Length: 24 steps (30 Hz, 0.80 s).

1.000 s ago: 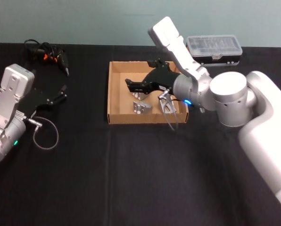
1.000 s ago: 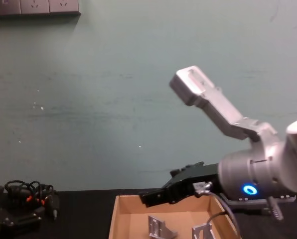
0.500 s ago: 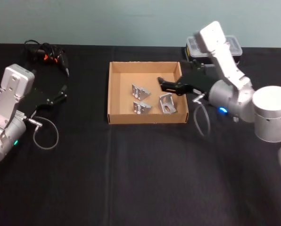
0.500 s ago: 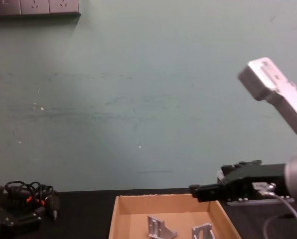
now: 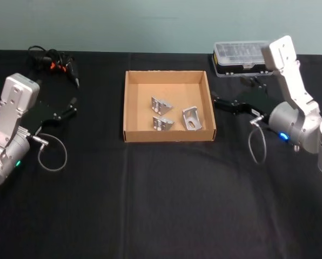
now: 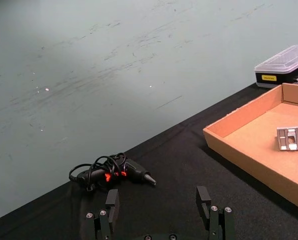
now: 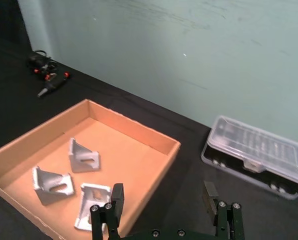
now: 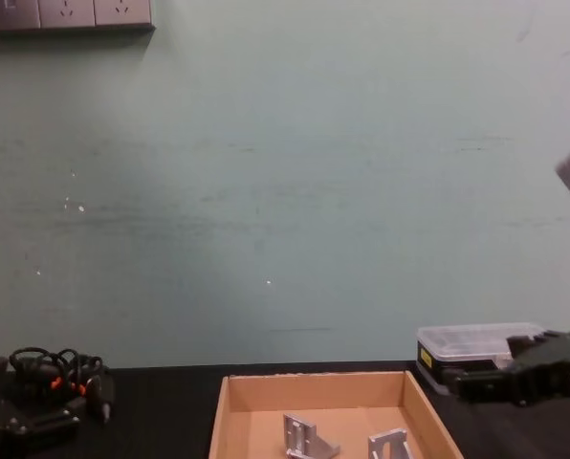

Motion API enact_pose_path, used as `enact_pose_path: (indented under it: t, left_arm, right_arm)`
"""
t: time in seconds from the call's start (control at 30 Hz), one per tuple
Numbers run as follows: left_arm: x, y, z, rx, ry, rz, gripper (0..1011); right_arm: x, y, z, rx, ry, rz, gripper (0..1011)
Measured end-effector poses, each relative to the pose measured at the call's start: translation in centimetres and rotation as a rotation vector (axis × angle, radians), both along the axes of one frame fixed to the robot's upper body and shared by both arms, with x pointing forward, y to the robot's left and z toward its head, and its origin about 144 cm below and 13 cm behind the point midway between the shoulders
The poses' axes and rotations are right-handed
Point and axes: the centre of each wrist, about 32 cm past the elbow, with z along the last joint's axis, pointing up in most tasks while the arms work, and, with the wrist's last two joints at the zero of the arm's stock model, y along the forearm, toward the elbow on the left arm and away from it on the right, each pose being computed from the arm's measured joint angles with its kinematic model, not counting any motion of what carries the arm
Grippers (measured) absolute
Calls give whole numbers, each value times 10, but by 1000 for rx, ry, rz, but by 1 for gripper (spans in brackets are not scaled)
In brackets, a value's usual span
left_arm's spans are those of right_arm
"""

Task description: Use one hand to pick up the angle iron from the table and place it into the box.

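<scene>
Three angle irons in box; both grippers empty, fingers apart.

The shallow tan cardboard box [image 5: 168, 106] sat on the flat matte black tabletop [image 5: 161, 199] and held three silver angle irons [image 5: 161, 104] [image 5: 162, 123] [image 5: 191, 118]. The right black gripper [image 5: 215, 101] hovered just beside the box's right wall. The left black gripper [image 5: 72, 106] sat well apart. The yellow label on the black plastic clear-lidded case [image 5: 242, 58] was unreadable.

We count three angle irons [image 5: 162, 105] [image 5: 162, 123] [image 5: 191, 118]; one box [image 5: 129, 102]; one lidded case [image 5: 243, 57]; two grippers [image 5: 70, 107] [image 5: 217, 101].
</scene>
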Motion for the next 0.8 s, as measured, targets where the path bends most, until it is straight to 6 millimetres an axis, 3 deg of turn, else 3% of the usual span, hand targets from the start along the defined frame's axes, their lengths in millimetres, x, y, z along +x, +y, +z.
enact_pose_path:
  t: [0.4, 0.8]
  left_arm:
    - [0, 0, 0, 0, 0, 0, 1011]
    - [0, 0, 0, 0, 0, 0, 1011]
  right_arm:
    - [-13, -17, -24, 8, 28, -68, 1003]
    - [-12, -16, -22, 8, 26, -66, 1003]
